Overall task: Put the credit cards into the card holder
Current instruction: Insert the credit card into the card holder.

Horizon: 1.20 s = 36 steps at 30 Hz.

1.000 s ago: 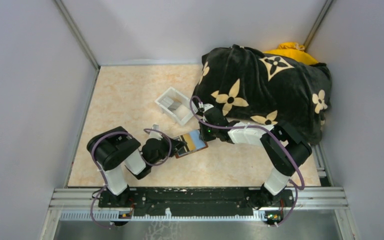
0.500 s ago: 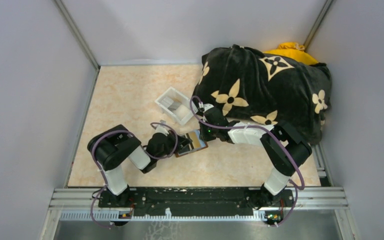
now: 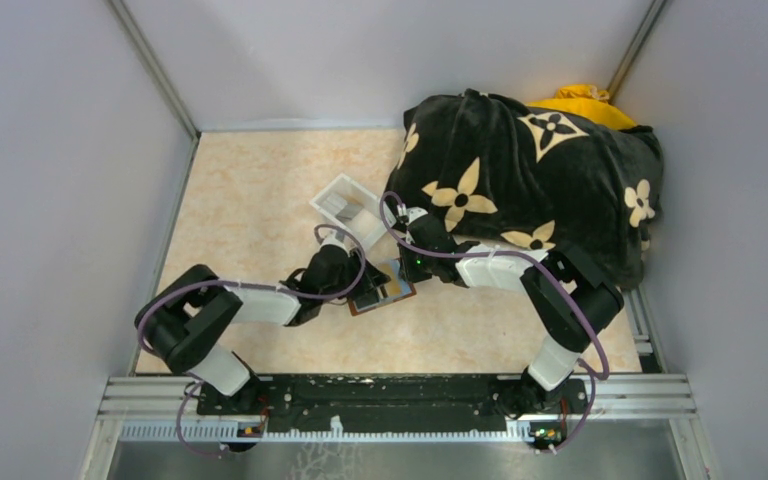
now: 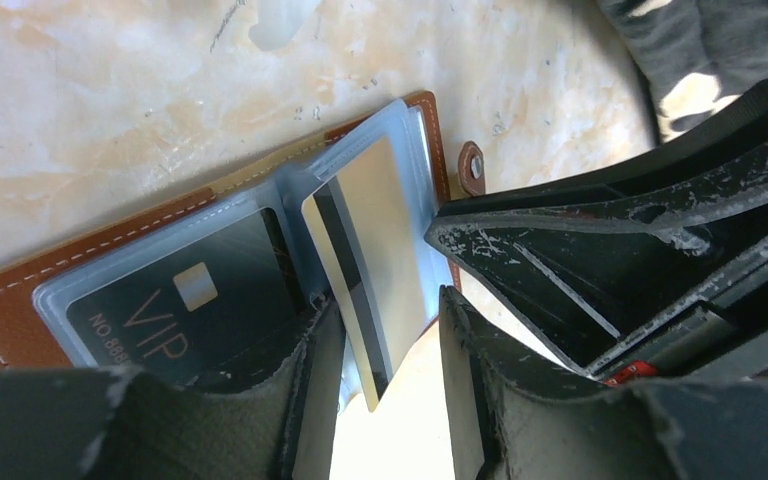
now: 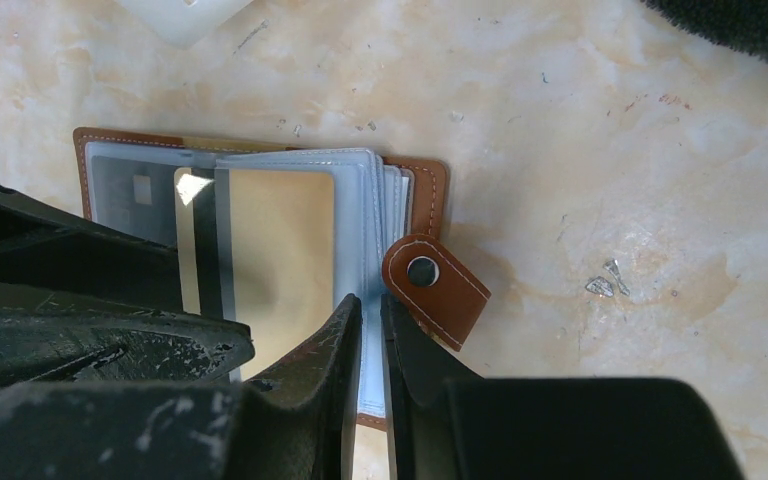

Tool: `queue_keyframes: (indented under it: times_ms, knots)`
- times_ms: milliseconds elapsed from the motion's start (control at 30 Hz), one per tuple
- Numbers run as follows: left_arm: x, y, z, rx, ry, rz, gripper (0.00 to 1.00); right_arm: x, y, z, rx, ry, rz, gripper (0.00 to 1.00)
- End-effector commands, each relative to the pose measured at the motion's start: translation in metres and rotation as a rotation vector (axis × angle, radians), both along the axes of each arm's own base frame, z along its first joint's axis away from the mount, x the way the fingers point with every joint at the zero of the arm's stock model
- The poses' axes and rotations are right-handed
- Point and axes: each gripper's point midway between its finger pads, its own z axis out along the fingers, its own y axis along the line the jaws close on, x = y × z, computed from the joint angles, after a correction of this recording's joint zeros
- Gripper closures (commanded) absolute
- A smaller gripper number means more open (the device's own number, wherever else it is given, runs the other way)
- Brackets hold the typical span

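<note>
The brown leather card holder (image 3: 392,292) lies open on the table, its clear sleeves fanned up. In the left wrist view a dark VIP card (image 4: 175,300) sits in one sleeve. A tan card (image 4: 375,240) with a black stripe stands partly inside a sleeve. My left gripper (image 4: 386,315) is open, with that card's free end between the jaws, close to the left finger. My right gripper (image 5: 371,305) is shut on the edge of the clear sleeves, beside the snap tab (image 5: 435,288). The tan card also shows in the right wrist view (image 5: 275,250).
A white plastic tray (image 3: 365,235) with greyish cards stands just beyond the card holder. A black blanket with tan flowers (image 3: 530,180) is heaped at the back right, over something yellow (image 3: 580,100). Walls close in the table on three sides.
My left arm has stretched out, its elbow dropping back left and its wrist moving farther toward the tray, beside the card holder. The right arm has stayed in place.
</note>
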Motion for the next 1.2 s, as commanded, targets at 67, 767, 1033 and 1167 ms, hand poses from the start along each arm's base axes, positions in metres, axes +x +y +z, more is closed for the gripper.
queue_keyframes:
  times_ms: [67, 767, 1033, 1167]
  knots:
    - [-0.012, 0.022, -0.022, 0.280, 0.096, -0.050, 0.53, -0.001, 0.001, 0.000, -0.032, 0.005, 0.007, 0.86]
    - [-0.005, 0.025, -0.005, 0.375, 0.068, -0.071, 0.43, 0.001, 0.004, 0.006, -0.014, -0.006, 0.011, 0.86]
    - [-0.001, 0.030, 0.014, 0.321, -0.012, -0.021, 0.44, 0.001, 0.003, 0.005, -0.017, -0.004, 0.008, 0.86]
    - [0.002, 0.033, 0.020, 0.335, -0.052, -0.020, 0.56, -0.001, 0.002, 0.004, -0.016, -0.002, 0.008, 0.86]
